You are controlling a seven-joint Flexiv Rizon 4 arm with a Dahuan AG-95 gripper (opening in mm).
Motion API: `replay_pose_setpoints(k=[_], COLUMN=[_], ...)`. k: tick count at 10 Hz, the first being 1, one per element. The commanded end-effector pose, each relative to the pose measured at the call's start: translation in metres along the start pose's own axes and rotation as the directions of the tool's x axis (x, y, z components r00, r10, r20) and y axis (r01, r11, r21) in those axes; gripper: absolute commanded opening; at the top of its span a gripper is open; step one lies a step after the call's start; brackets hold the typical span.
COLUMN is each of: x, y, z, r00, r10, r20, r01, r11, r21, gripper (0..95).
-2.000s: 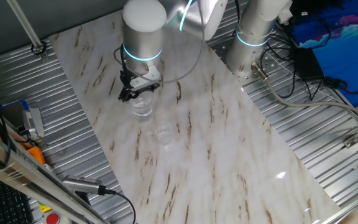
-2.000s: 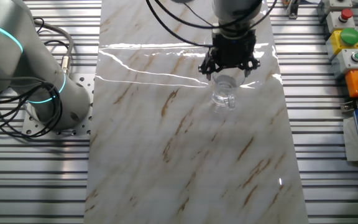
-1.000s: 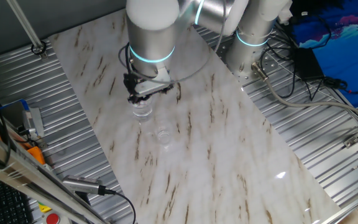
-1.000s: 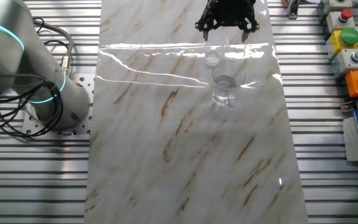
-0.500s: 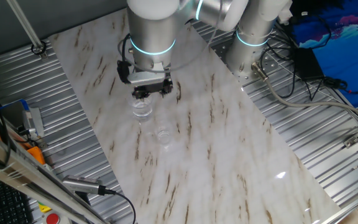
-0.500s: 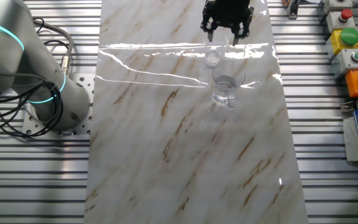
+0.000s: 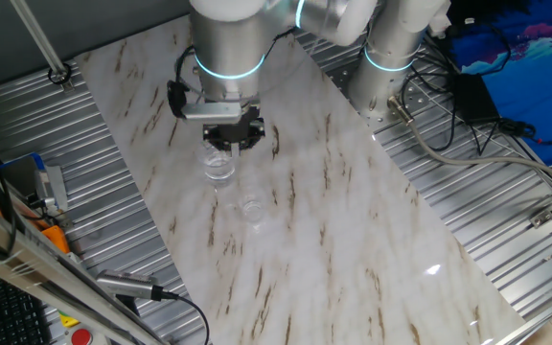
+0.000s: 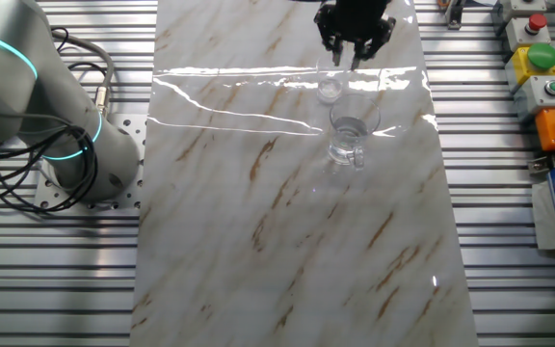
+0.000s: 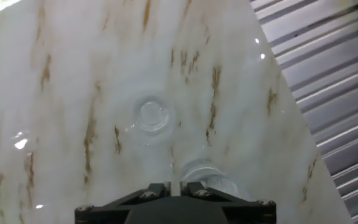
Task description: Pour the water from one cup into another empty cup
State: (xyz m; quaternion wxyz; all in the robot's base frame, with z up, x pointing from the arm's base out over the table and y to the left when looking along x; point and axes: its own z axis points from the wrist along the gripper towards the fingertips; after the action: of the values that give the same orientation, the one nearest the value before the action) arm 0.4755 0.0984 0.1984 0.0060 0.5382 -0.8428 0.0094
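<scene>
The larger clear tumbler (image 7: 220, 168) stands upright on the marble table; it also shows in the other fixed view (image 8: 350, 141) and at the bottom of the hand view (image 9: 205, 174). A faint glint of water (image 8: 351, 126) shows inside it. The smaller clear cup (image 7: 252, 208) stands upright beside it, apart from it, and shows in the other fixed view (image 8: 330, 90) and the hand view (image 9: 151, 117). My gripper (image 7: 233, 141) hangs above both cups, touching neither (image 8: 355, 58). Its fingers are drawn together and hold nothing (image 9: 178, 185).
The marble tabletop (image 7: 353, 220) lies on ribbed metal decking (image 7: 487, 192). A second robot base (image 8: 56, 145) with cables stands at one side. A button box (image 8: 538, 67) sits at the other side. The table's edge (image 9: 278, 81) runs close to the cups.
My gripper has left the tumbler it was round, risen clear above the cups, turned about its axis, and drawn its wide-spread fingers together. Both cups have stayed in place.
</scene>
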Motion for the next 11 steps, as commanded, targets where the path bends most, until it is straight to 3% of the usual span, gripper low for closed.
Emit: replay_pose_setpoints(k=[1, 3, 7, 9, 11], x=[0.012, 0.039, 0.085, 0.094, 0.093], y=[-0.005, -0.038, -0.12, -0.138, -0.137], z=[-0.003, 0.001, 0.02, 0.027, 0.028], r00=[1.0, 0.999, 0.978, 0.969, 0.97], r10=[0.025, -0.036, -0.204, -0.24, -0.238], r20=[0.015, 0.033, 0.051, 0.057, 0.041], r01=[-0.024, 0.038, 0.208, 0.245, 0.241], r11=[0.999, 0.997, 0.973, 0.962, 0.96], r21=[-0.034, -0.07, -0.099, -0.123, -0.139], gripper=[0.0, 0.0, 0.0, 0.0, 0.0])
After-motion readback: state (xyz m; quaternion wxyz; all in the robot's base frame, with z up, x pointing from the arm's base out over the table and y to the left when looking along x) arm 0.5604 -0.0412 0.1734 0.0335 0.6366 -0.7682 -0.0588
